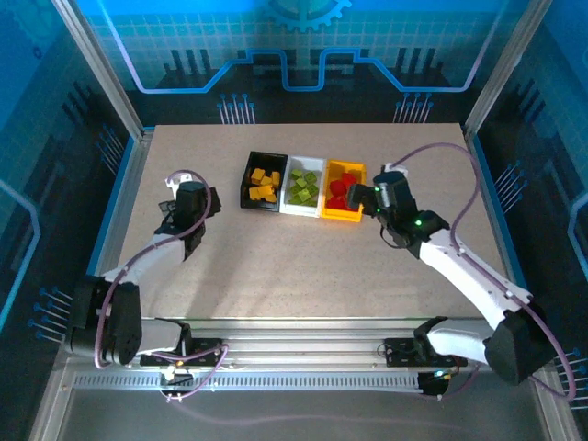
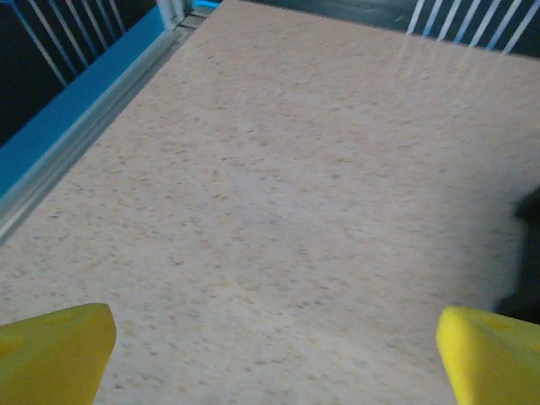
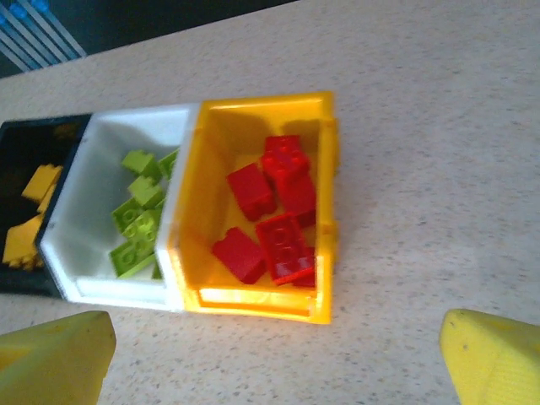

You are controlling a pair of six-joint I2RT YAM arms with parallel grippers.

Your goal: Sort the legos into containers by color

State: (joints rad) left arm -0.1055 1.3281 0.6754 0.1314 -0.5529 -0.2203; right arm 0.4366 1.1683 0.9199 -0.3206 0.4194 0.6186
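The legos lie sorted in three bins that stand in a row, wall to wall, toward the far edge of the table [image 1: 303, 276] and about midway along it. We see the red bricks [image 3: 278, 219] heaped in the yellow bin [image 3: 253, 302] at the right end. The lime green ones [image 3: 139, 219] are in the white bin [image 3: 139, 118] in the middle, and the yellow-orange ones [image 3: 29, 211] in the black bin [image 3: 42, 126] at the left end. The studs on the red bricks show, but we cannot read anything on them.

The right gripper [image 3: 274, 363] hangs just beside the yellow bin, on its near right side. Its yellow fingertips [image 3: 494, 359] are spread wide and nothing is between them. The left gripper [image 2: 274, 354] is over bare tabletop near the left edge, well apart from the bins. Its fingers [image 2: 55, 350] are likewise spread wide and hold nothing.
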